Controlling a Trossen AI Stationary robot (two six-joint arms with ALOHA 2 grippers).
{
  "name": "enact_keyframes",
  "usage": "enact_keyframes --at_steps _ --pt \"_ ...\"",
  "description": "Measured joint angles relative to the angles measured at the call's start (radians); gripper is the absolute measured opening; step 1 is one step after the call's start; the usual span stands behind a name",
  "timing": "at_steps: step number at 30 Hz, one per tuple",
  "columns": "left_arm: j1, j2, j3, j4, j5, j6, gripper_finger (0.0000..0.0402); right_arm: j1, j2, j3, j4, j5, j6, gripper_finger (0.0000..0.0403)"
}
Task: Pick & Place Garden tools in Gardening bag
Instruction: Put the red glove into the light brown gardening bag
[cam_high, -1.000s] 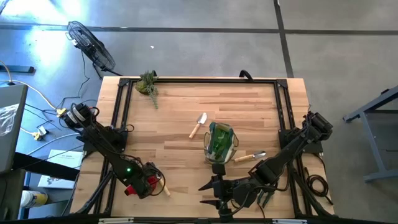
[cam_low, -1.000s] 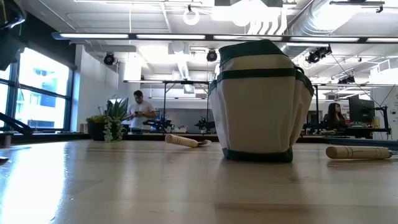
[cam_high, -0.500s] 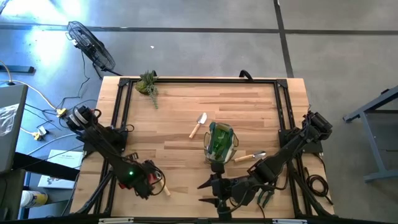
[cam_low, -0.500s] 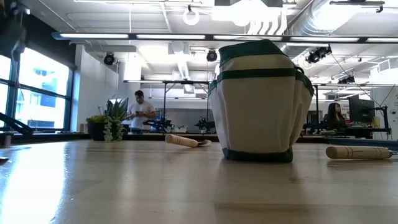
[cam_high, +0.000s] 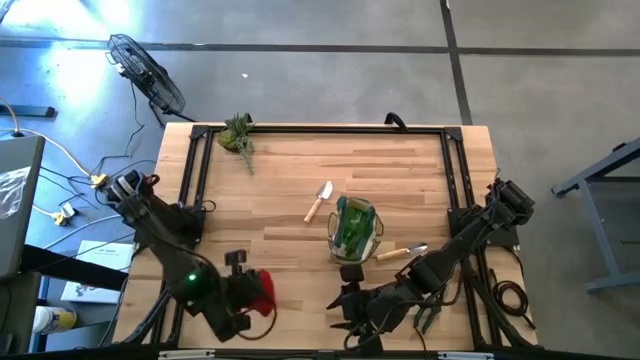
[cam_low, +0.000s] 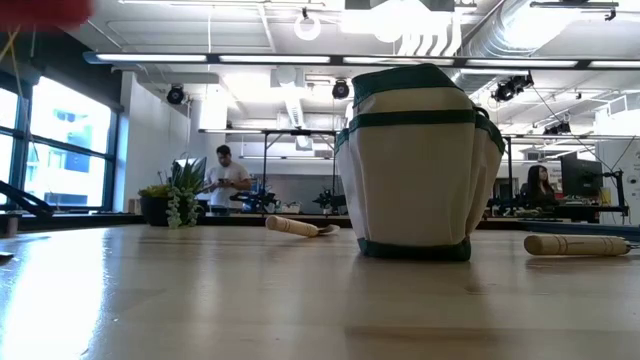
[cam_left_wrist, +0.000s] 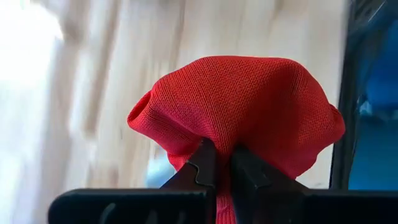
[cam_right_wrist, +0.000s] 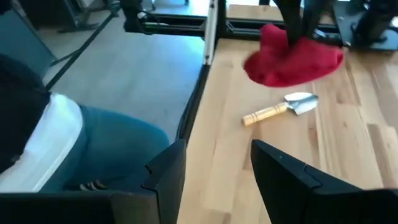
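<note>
The red glove (cam_high: 260, 289) hangs near the table's near-left corner, and my left gripper (cam_high: 243, 292) is shut on it. It shows in the right wrist view as a red bunch (cam_right_wrist: 292, 57) above a wooden-handled trowel (cam_right_wrist: 280, 109) lying on the table. The green gardening bag (cam_high: 355, 228) stands upright at the table's middle. One trowel (cam_high: 318, 201) lies to the bag's far left, another (cam_high: 402, 252) to its near right. My right gripper (cam_right_wrist: 214, 168) hovers open at the near edge, in front of the bag. My left gripper pinches a bunched fold of the red glove (cam_left_wrist: 219, 144) between its two fingertips, slanting down from above. The cloth bulges out beyond the fingers (cam_left_wrist: 202, 165). The glove is lifted clear of the table and hangs slack.
A leafy plant clump (cam_high: 238, 135) lies at the far left corner. A black frame (cam_high: 320, 128) runs along the table's edges. A person's leg (cam_right_wrist: 68, 143) shows off the table's edge in the right wrist view. Bare wood lies between the glove and the bag.
My left gripper has risen from the table's near-left corner with the red glove, rolling its wrist as it went. The glove, which lay bunched on the wood, now hangs clear. The trowel beside it has stayed on the table.
</note>
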Motion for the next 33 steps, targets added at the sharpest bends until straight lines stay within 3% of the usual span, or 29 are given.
enact_keyframes --at_steps 7,13,21,25,33 --pt "-0.075 0.000 0.013 0.234 -0.323 0.153 0.0019 0.019 0.000 0.000 0.075 0.136 -0.071 0.0172" --pt "-0.102 0.000 0.013 0.242 -0.554 0.171 0.0008 0.034 0.000 0.000 0.229 0.344 -0.062 0.0172" --pt "-0.084 0.010 -0.061 0.253 -0.858 0.169 0.0010 0.013 0.008 0.000 0.267 0.472 0.041 0.0172" --pt "-0.054 0.021 -0.116 0.299 -0.913 0.182 0.0011 -0.009 0.040 0.000 0.274 0.516 0.044 0.0172" --pt "-0.001 0.077 -0.123 0.358 -0.926 0.270 0.0013 -0.056 0.114 -0.002 0.346 0.558 -0.026 0.0172"
